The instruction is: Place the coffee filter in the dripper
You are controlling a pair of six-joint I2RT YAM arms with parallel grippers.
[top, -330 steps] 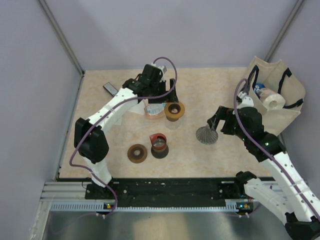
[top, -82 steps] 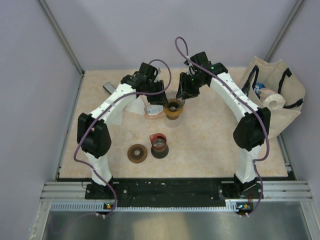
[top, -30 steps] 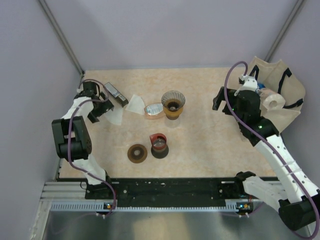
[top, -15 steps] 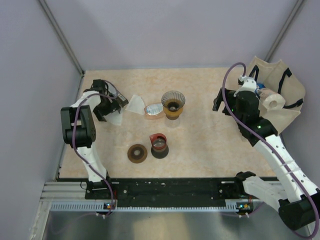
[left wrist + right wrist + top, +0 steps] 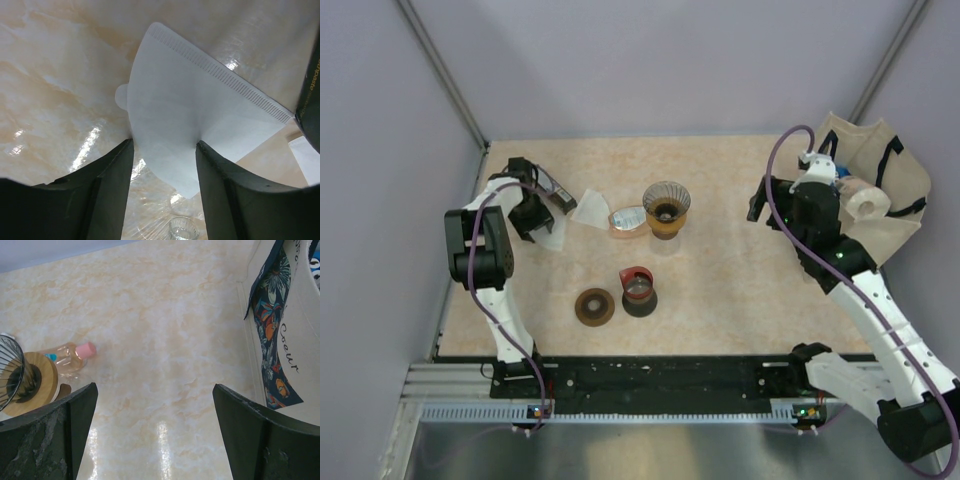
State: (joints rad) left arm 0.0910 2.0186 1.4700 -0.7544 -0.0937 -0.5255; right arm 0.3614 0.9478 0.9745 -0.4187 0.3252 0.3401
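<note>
**Filter position relative to the left gripper**

1. Location of the filter. The white paper filter (image 5: 200,105) lies flat on the table (image 5: 720,290) at the far left, directly under the left gripper (image 5: 164,150). In the top view it shows just beside and right of the left gripper (image 5: 532,215), at (image 5: 550,236).

2. Orientation. In the left wrist view the crimped seam runs diagonally from upper left to lower right. The narrower lower part of the fan passes between the two fingers (image 5: 107,195), so the jaw line crosses the filter rather than following the seam.

3. Left gripper state. The jaws stand parted and straddle the paper. The paper is not creased or lifted, so it is judged not yet pinched. Whether the inner faces touch its edges cannot be told.

4. Right gripper state. The right gripper (image 5: 155,390) is spread wide and holds nothing. It hangs near the bag (image 5: 880,190), well apart from the filter.

5. Direction to the target. The dripper (image 5: 667,205) stands to the right of the filter. A second filter (image 5: 588,209) and a small bottle (image 5: 628,219) lie between them. The left arm is the nearer one for the pick.
</note>
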